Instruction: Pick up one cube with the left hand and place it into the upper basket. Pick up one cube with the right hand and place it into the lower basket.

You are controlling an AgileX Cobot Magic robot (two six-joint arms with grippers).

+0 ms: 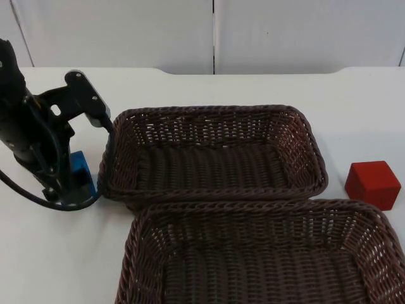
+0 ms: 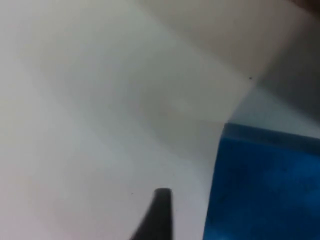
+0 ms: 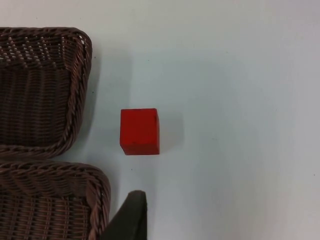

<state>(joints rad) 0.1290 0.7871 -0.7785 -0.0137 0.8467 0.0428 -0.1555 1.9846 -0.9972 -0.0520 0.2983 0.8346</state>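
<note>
Fingers were spread on left gripper (image 1: pixel 71 190), down at blue cube (image 1: pixel 81 174) near table's (image 1: pixel 50 266) left edge, beside upper basket (image 1: pixel 212 114). Red cube (image 1: pixel 373 183) near right edge, by lower basket (image 1: pixel 253 209).

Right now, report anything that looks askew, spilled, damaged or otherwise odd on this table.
Nothing stands out. The upper brown wicker basket and the lower brown wicker basket sit flat, rims intact, both without cubes. The red cube rests squarely on the white table. The left gripper is down at the blue cube, beside the upper basket.
</note>
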